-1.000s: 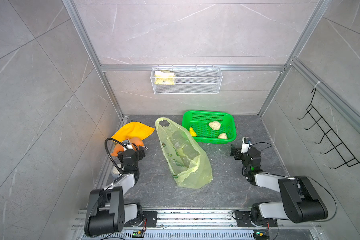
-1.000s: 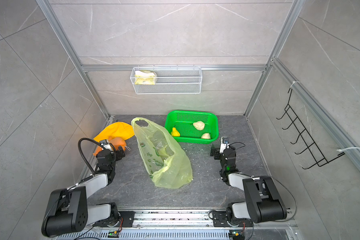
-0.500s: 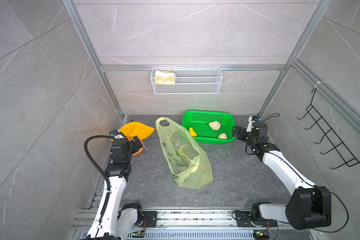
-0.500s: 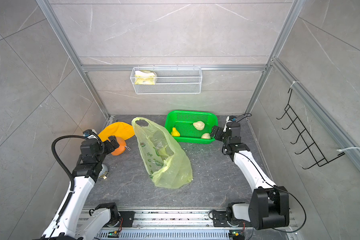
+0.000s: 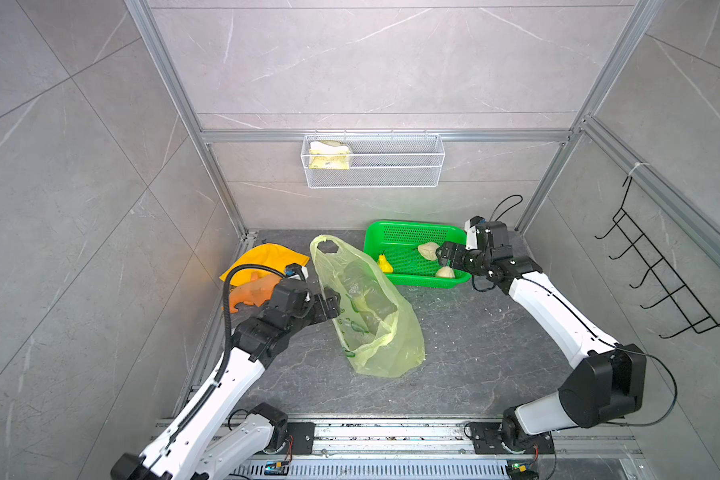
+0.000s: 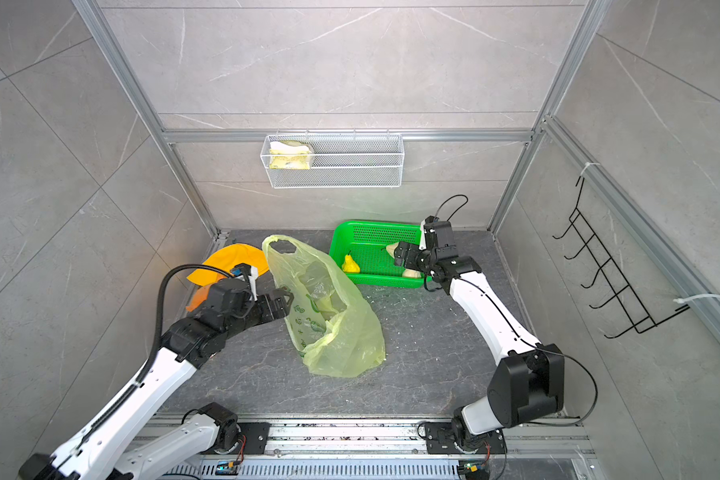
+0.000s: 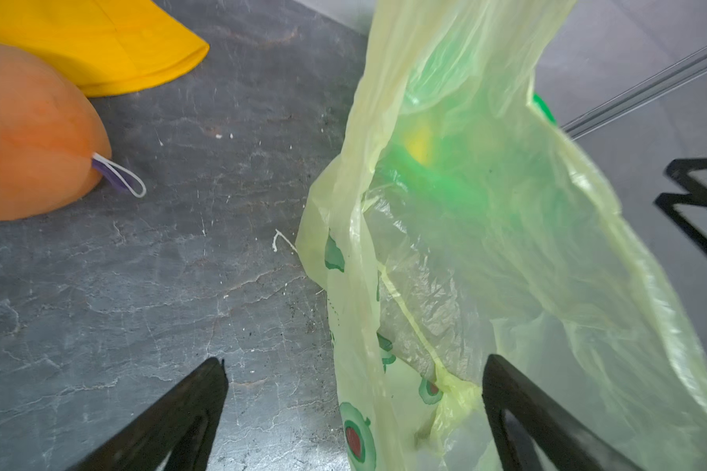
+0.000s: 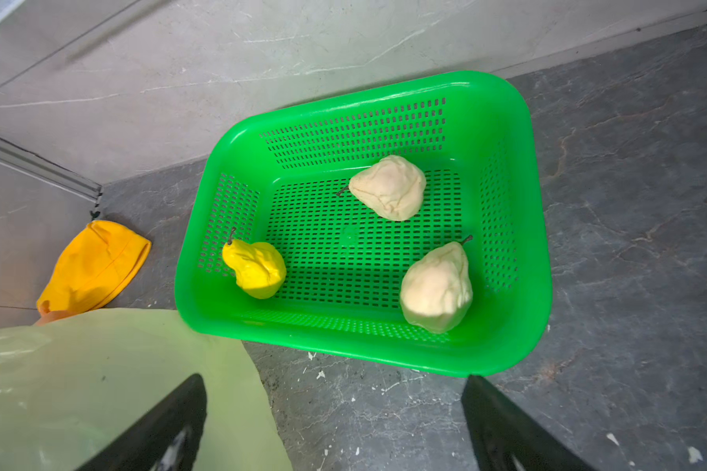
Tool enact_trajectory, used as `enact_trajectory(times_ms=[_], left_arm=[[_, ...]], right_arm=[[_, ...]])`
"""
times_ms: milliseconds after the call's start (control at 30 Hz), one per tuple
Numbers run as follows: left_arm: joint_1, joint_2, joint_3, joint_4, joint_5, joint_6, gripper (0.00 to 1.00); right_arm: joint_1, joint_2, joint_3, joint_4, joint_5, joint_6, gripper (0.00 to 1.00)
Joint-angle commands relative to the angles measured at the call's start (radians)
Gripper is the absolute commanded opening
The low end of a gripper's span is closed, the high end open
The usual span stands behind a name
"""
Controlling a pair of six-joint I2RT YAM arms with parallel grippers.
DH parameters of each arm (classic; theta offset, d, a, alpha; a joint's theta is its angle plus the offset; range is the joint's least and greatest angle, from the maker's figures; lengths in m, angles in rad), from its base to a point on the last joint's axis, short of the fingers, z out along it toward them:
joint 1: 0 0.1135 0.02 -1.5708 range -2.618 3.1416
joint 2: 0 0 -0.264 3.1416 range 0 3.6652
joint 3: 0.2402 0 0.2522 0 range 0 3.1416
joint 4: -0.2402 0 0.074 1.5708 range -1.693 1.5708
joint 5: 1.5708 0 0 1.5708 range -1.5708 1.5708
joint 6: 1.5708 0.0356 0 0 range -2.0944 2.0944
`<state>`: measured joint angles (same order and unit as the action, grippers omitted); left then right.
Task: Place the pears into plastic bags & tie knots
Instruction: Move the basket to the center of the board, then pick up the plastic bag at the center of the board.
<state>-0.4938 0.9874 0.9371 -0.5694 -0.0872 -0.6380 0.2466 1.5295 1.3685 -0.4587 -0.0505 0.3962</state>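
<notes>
The plastic bag (image 5: 375, 328) is the largest thing on the dark stone floor. It is thin, translucent yellow-green and crumpled, and lies lengthwise in the middle between the two arms. Its mouth gapes upward, and one handle loop (image 5: 328, 246) stands open and untied at the far end. Close beside it, against the back wall on the robot's right, sits the green perforated basket (image 5: 427, 282). All three pears lie in the basket, none touching another. The yellow pear (image 8: 256, 269) is bright and dented, with a dark stem, and sits at the end nearest the bag. The two cream pears (image 8: 388, 187) (image 8: 435, 285) are pale, lumpy and wrinkled, each with a short stem.

The left gripper (image 7: 356, 363) is spread wide at the bag's side, with the bag's near edge lying loose between its fingers and not pinched. The right gripper (image 8: 334, 378) is also spread wide, hanging over the basket's near rim and holding nothing.

The bag carries green avocado-like prints (image 7: 358, 438) with reddish centres; the small green marks beside them are too small to read
</notes>
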Motion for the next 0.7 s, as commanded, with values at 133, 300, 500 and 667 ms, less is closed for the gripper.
enact_trajectory(times_ms=[133,300,500,667], left_arm=[[-0.016,0.162,-0.006,0.031,-0.145,-0.058,0.64],[-0.014,0.188,0.014,0.059,-0.184,-0.022,0.03],[0.010,0.148,0.037,0.014,-0.230,0.033,0.00],[0.046,0.109,0.062,-0.026,-0.241,0.108,0.00]], right_arm=[[0.001,0.233,0.224,-0.142,0.106,-0.013,0.99],[-0.001,0.443,0.315,-0.157,0.158,0.011,0.99],[-0.024,0.463,0.201,-0.108,0.189,0.059,0.99],[-0.050,0.360,0.047,-0.122,0.203,0.088,1.00]])
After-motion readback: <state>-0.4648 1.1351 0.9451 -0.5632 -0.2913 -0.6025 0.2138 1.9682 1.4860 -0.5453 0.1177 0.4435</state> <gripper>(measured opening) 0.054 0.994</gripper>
